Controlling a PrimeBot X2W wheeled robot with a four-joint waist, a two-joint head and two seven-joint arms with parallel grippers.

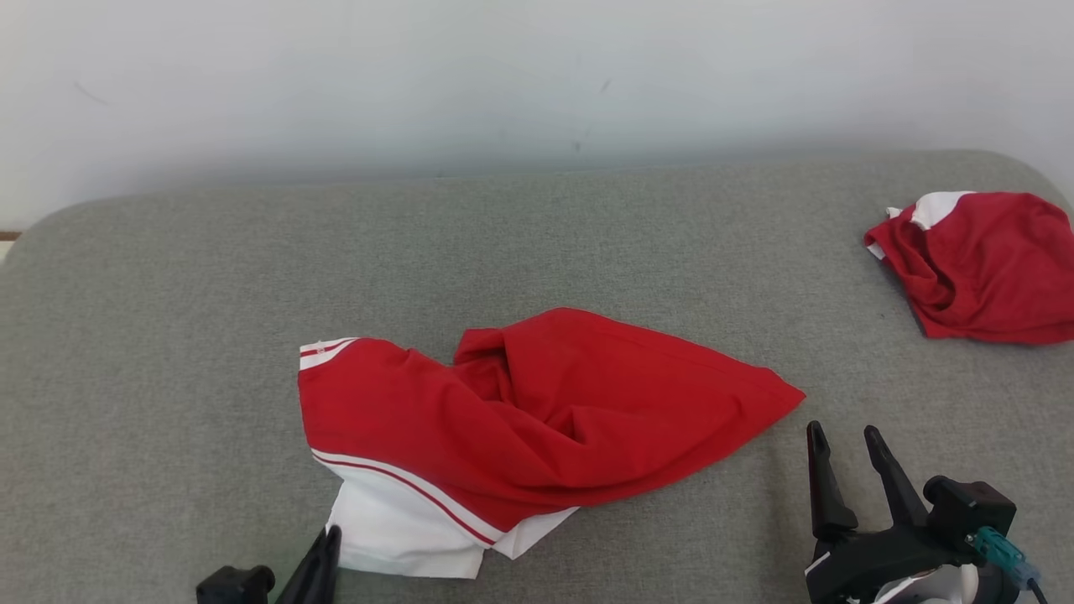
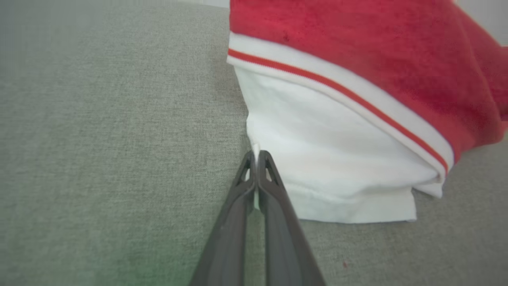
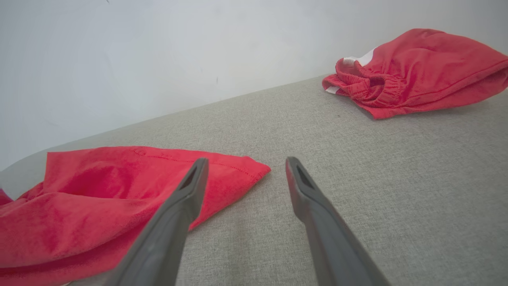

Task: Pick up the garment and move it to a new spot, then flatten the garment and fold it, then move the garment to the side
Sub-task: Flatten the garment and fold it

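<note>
The garment (image 1: 537, 411), red with a white panel and thin red stripes, lies crumpled mid-surface on the grey cushion (image 1: 168, 335). At its near-left white corner my left gripper (image 1: 327, 537) is shut. The left wrist view shows the left gripper (image 2: 256, 153) pinching the edge of the garment's white panel (image 2: 337, 151), with a sliver of white between the fingers. My right gripper (image 1: 843, 436) stands open just off the garment's pointed right corner. In the right wrist view the right gripper (image 3: 246, 163) has nothing between its fingers, and the red garment corner (image 3: 99, 186) lies beside its left finger.
A second red and white garment (image 1: 982, 264) sits bunched at the far right edge of the cushion, and the right wrist view has this second garment (image 3: 416, 71) at upper right. A pale wall rises behind the cushion. The cushion's corners are rounded.
</note>
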